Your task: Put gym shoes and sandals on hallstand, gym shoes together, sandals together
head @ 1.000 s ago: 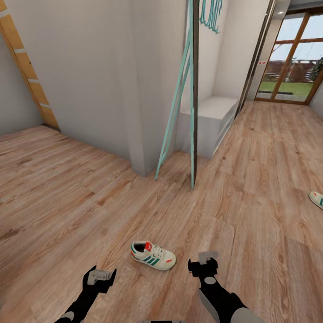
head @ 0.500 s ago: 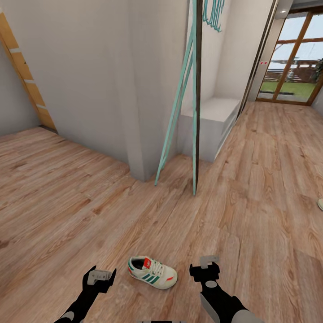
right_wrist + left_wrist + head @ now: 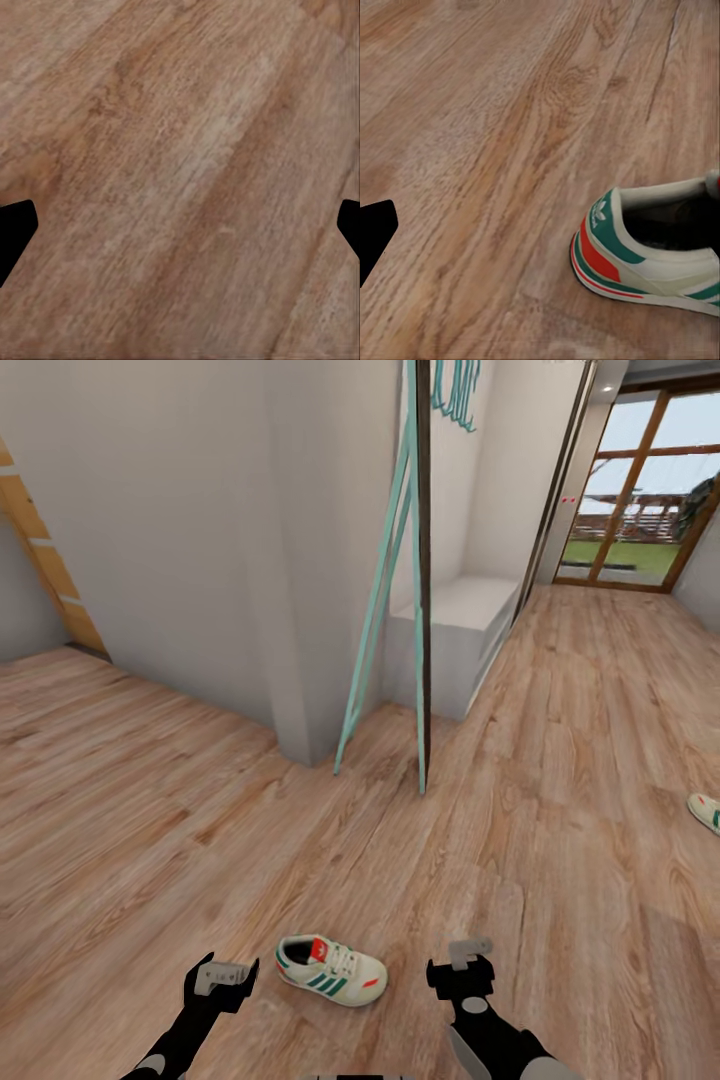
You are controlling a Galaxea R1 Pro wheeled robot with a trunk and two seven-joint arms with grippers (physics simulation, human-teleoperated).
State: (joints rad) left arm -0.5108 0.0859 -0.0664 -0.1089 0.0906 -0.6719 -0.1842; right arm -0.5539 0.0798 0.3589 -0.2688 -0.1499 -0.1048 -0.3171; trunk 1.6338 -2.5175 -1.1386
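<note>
Both the left pincer (image 3: 222,980) and right pincer (image 3: 461,968) are hanging apart-fingered above the corridor floor (image 3: 560,780), flanking one gym shoe (image 3: 330,969). The second gym shoe (image 3: 706,812) is lying far right; the white hallstand (image 3: 455,640) is standing beyond.

Your head view has swung and dipped since half a second ago: the near gym shoe (image 3: 331,970) now sits slightly further left between your unmoved grippers, the second gym shoe (image 3: 705,811) is back at the right edge, and the teal ladder frame (image 3: 385,590) stands further left.
</note>
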